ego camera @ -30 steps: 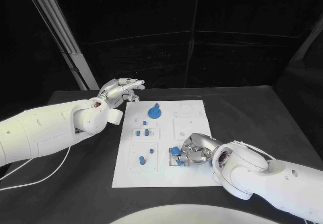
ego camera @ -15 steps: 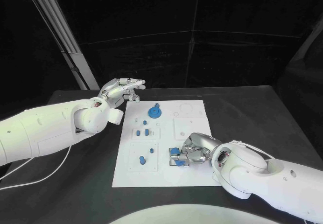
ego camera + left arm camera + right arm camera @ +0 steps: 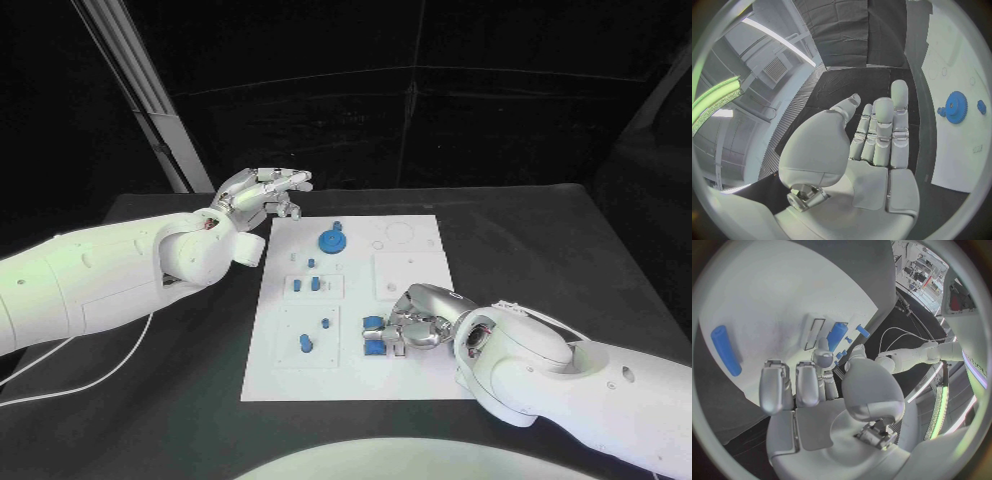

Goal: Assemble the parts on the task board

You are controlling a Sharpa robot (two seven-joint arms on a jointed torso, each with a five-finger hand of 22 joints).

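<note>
Black table (image 3: 577, 250) with the white task board (image 3: 418, 372) lying flat at its centre, a tall rectangle with shallow recesses and outlined circles in its face.

Left hand (image 3: 265, 195) hangs off the board's far left corner, over bare table. Its fingers (image 3: 882, 120) lie straight and side by side, thumb a little apart, palm holding nothing. Nearest part to it is the blue gear (image 3: 332, 241), a toothed disc with a small knob at its rim, sitting on the board just beside the fingertips.

Right hand (image 3: 418, 318) is down on the board's near right area, fingers curled over a blue part (image 3: 375, 323) at a small recess. In the right wrist view the fingertips sit right next to a short blue cylinder (image 3: 837, 335) beside a dark-outlined slot; can't tell if it is actually pinched or only touched.

Smaller blue parts to the right hand's left: two short pegs (image 3: 303, 285) in a recess, an oblong piece (image 3: 306, 343), a small block (image 3: 326, 324). One long rounded blue bar (image 3: 725, 350) lies flat on the board, apart from the fingers.
</note>
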